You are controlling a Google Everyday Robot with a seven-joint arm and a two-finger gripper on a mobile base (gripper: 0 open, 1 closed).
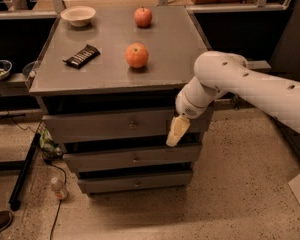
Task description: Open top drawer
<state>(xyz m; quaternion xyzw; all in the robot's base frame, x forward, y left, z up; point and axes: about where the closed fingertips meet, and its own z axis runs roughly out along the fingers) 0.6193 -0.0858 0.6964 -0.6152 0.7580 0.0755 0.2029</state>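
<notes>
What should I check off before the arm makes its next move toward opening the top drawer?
1. Top drawer not yet pulled out: ok, its front looks closed.
2. Knob visible and unblocked: ok.
3. Gripper lined up with the knob: not ok, it hangs to the knob's right, in front of the drawer's right end.
4. Gripper touching the knob: not ok, clearly apart.
5. Apple and chocolate bar on the tabletop set back from its front edge: ok.
</notes>
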